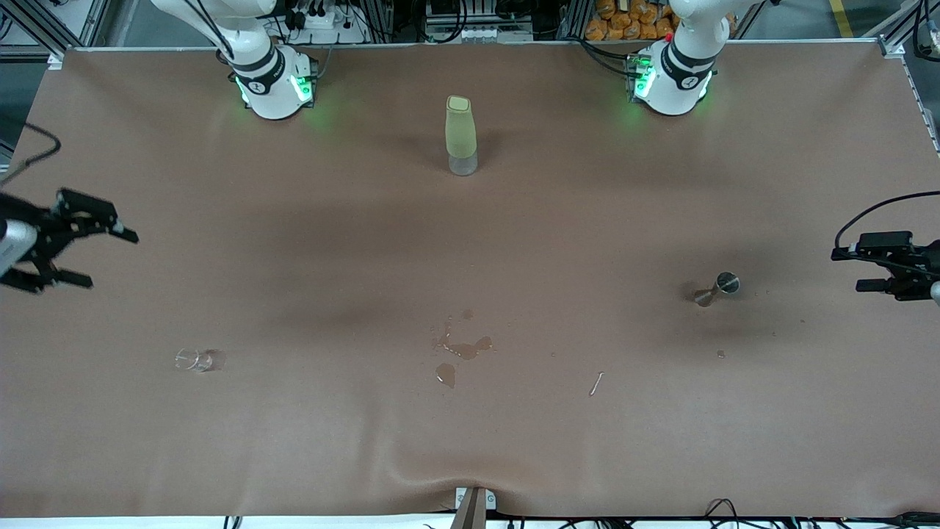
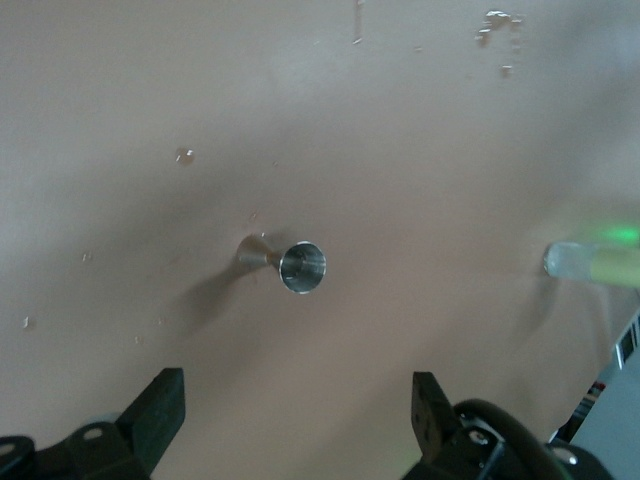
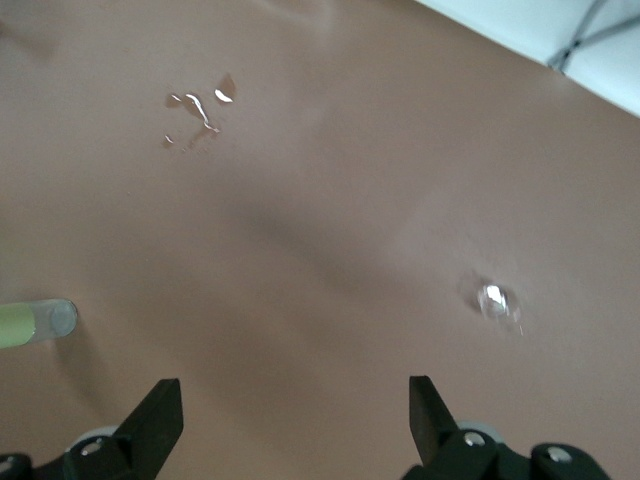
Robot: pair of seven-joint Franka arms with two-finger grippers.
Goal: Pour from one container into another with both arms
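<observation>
A pale green bottle [image 1: 461, 136] with a clear base stands mid-table between the two arm bases; it also shows as the bottle [image 2: 595, 262] and the bottle [image 3: 35, 322]. A small metal jigger [image 1: 717, 288] stands toward the left arm's end, seen as the jigger [image 2: 290, 265] ahead of my left gripper [image 2: 297, 405]. My left gripper [image 1: 846, 270] hangs open and empty over that end's table edge. A small clear glass [image 1: 198, 360] sits toward the right arm's end, nearer the front camera; the glass [image 3: 492, 300] lies ahead of my right gripper [image 3: 295, 410]. My right gripper [image 1: 112, 260] hovers open, holding nothing.
Puddles of spilled liquid [image 1: 463, 349] lie mid-table, nearer the front camera than the bottle; the spill [image 3: 200, 105] and spill [image 2: 495, 30] show in both wrist views. A small thin streak of liquid lies beside the puddles. The brown table cover [image 1: 470, 455] is wrinkled near its front edge.
</observation>
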